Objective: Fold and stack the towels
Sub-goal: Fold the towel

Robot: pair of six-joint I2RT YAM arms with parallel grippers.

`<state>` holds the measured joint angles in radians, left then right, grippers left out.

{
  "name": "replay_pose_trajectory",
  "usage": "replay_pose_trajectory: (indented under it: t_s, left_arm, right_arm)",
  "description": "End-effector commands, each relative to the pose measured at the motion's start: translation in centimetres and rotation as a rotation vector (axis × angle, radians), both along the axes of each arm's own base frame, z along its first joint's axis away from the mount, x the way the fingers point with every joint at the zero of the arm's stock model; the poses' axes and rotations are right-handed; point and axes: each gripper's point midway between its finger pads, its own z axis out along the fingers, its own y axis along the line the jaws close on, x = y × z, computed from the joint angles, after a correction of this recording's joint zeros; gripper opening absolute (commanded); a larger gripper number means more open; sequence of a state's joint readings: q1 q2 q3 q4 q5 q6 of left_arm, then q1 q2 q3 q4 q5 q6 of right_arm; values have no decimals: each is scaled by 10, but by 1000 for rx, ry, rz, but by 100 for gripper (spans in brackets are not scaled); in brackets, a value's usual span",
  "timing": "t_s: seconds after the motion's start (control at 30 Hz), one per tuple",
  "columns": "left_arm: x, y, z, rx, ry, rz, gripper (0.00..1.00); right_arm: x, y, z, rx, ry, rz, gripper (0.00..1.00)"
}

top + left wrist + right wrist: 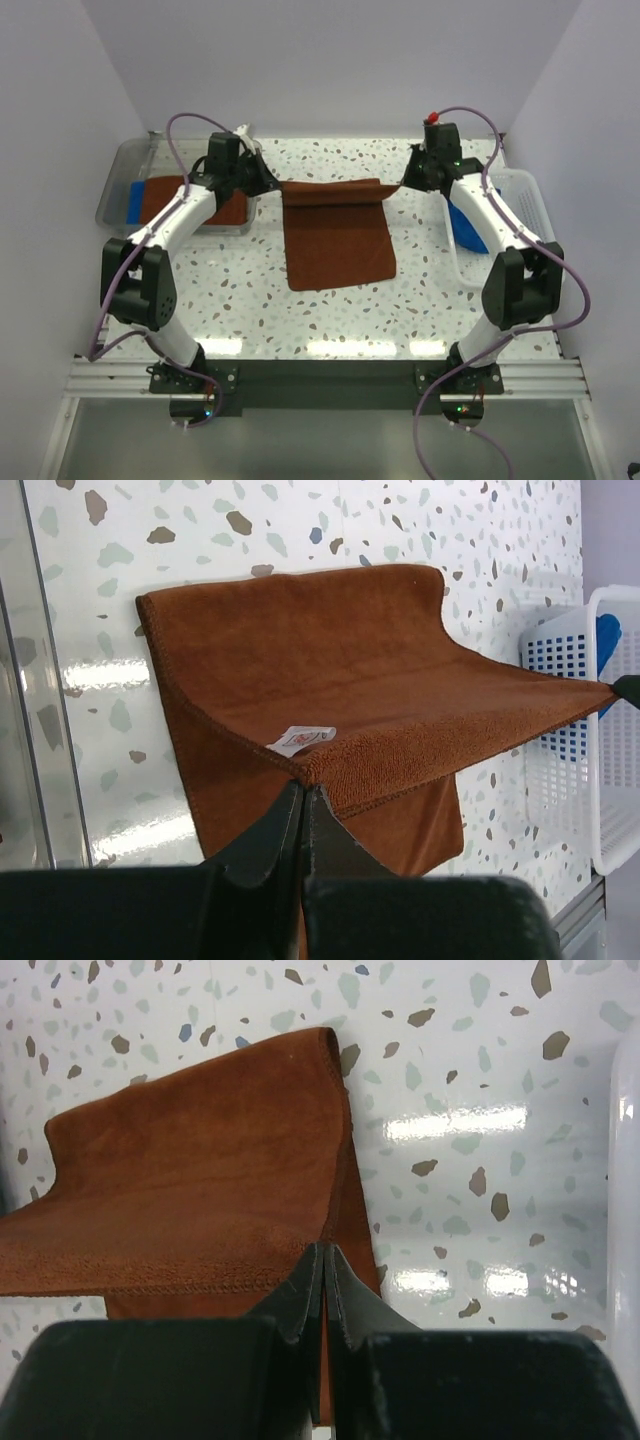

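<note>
A rust-brown towel [338, 245] is stretched by its far edge between my two grippers, and its near part lies flat on the table. My left gripper [272, 185] is shut on the towel's left corner [303, 785]. A white label [300, 740] shows just past the fingertips. My right gripper [405, 185] is shut on the right corner [328, 1250], with the cloth [200, 1180] spreading away to the left. A second brown towel [160, 200] and a blue towel [134, 203] lie in the tray. Another blue towel [465, 228] sits in the basket.
A clear plastic tray [118, 175] stands at the far left, partly under my left arm. A white mesh basket [525, 200] stands at the right edge, beside my right arm, and shows in the left wrist view [590, 730]. Speckled tabletop [230, 290] surrounds the towel.
</note>
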<state>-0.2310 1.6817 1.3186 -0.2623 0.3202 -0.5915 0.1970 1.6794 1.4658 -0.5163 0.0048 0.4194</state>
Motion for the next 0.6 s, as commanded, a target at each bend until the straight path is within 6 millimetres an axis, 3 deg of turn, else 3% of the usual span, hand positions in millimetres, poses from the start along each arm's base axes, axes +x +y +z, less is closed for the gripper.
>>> replay_pose_trajectory:
  t_s: [0.0,0.1,0.23,0.33,0.4,0.43,0.47,0.5,0.53,0.57]
  left_arm:
    - [-6,6,35,9,-70,31,0]
    - [-5,11,48,29,-89,48,0]
    - [-18,11,55,49,-78,49,0]
    - [-33,12,52,49,-54,57,0]
    - [-45,13,40,51,-22,64,0]
    - [-51,13,44,38,-28,71,0]
    - [-59,11,40,34,-16,65,0]
    - [-69,10,25,35,23,69,0]
    - [-77,8,24,23,19,61,0]
    - [-90,5,4,33,64,48,0]
  right_arm:
    - [-8,-7,29,7,-48,-23,0]
    - [-9,-7,39,9,-59,-18,0]
    - [-18,-6,48,23,-66,-13,0]
    - [-29,-8,38,25,-39,-19,0]
    - [-42,-5,32,47,-17,-6,0]
    - [-47,-4,28,50,-8,-5,0]
    - [-56,-5,15,52,25,-7,0]
    - [-63,-4,16,61,23,-1,0]
    - [-69,-4,12,66,34,1,0]
    - [-79,-5,-3,65,70,4,0]
